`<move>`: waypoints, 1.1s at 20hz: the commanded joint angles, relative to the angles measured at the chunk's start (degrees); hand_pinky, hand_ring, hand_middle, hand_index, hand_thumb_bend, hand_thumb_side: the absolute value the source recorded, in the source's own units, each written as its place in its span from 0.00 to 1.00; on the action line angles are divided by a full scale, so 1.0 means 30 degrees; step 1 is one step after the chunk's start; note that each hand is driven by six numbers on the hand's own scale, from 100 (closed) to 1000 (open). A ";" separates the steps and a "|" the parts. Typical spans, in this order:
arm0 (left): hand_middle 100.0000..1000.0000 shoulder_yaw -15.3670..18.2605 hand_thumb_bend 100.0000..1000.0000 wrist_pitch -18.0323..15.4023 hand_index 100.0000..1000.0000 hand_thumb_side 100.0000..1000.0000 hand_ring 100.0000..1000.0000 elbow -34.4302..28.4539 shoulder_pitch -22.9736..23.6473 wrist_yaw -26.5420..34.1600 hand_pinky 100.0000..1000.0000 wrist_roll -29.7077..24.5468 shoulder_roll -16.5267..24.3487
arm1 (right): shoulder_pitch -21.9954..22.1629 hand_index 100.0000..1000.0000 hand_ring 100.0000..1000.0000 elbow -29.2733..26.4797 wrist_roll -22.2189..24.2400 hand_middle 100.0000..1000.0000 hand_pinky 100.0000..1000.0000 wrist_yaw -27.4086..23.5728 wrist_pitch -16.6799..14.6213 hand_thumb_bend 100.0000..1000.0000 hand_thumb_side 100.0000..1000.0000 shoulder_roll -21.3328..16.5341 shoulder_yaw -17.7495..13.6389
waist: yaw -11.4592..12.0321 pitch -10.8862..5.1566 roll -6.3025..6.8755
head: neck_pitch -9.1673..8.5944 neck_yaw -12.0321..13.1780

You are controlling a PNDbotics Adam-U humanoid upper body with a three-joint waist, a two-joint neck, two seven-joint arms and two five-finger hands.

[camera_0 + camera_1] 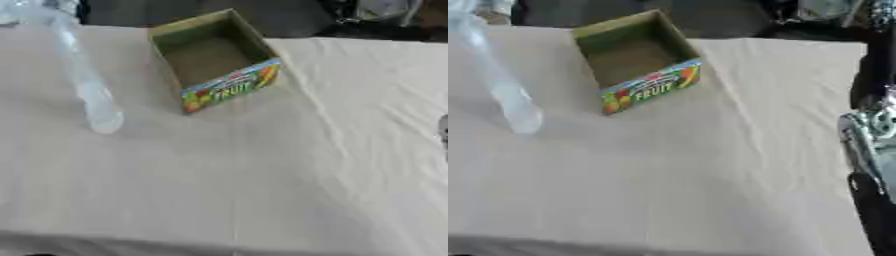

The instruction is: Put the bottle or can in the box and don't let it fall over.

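A wrinkled beige cloth covers the bench (262,190), dark room beyond. An open cardboard fruit box (216,60) sits upper centre. A clear plastic bottle (83,80) stands upper left. Right hand (874,150) at right edge; cannot tell its fingers.

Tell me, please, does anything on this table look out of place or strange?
The clear plastic bottle looks stretched and slanted left of the box, so I cannot tell whether it stands upright. The box is open, empty and turned askew. The cloth is wrinkled on the right.
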 commanded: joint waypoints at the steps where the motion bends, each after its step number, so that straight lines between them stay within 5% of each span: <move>1: 0.77 0.0147 0.51 -0.0024 0.80 0.68 0.92 -0.0375 -0.0083 0.0027 0.92 0.0033 0.0482 | -0.0212 0.87 0.94 -0.0410 -0.0087 0.93 1.00 0.0121 -0.0009 0.00 0.67 -0.0310 -0.0102 | -0.0030 -0.0209 0.0056 | -0.0267 0.0017; 8: 0.77 0.0160 0.52 -0.0033 0.81 0.67 0.92 -0.0407 -0.0063 0.0052 0.92 0.0103 0.0470 | -0.0191 0.87 0.94 -0.0369 -0.0121 0.93 1.00 0.0113 -0.0016 0.00 0.67 -0.0286 -0.0100 | -0.0057 -0.0207 0.0073 | -0.0275 0.0050; 11: 0.73 0.0077 0.53 -0.0088 0.89 0.67 0.86 -0.0418 -0.0053 0.0603 0.87 0.0474 0.0379 | -0.0191 0.87 0.94 -0.0369 -0.0139 0.93 1.00 0.0108 -0.0023 0.00 0.67 -0.0282 -0.0105 | -0.0061 -0.0206 0.0066 | -0.0274 0.0074; 17: 0.50 -0.0598 0.62 0.0032 0.99 0.71 0.46 -0.0570 -0.0158 0.6593 0.37 0.1404 0.0232 | -0.0201 0.87 0.94 -0.0352 -0.0139 0.93 1.00 0.0089 -0.0013 0.00 0.68 -0.0262 -0.0089 | -0.0073 -0.0192 0.0052 | -0.0230 0.0159; 19: 0.42 -0.0829 0.65 0.0210 1.00 0.76 0.30 -0.0606 -0.0228 0.8983 0.07 0.1914 0.0275 | -0.0209 0.87 0.94 -0.0344 -0.0133 0.93 1.00 0.0079 -0.0012 0.00 0.68 -0.0244 -0.0073 | -0.0083 -0.0193 0.0057 | -0.0223 0.0197; 22: 0.25 -0.1338 0.69 0.0938 1.00 0.88 0.08 -0.0727 -0.0342 1.2423 0.00 0.2458 0.0358 | -0.0230 0.87 0.94 -0.0328 -0.0127 0.92 1.00 0.0066 -0.0013 0.00 0.68 -0.0226 -0.0059 | -0.0124 -0.0198 0.0065 | -0.0221 0.0256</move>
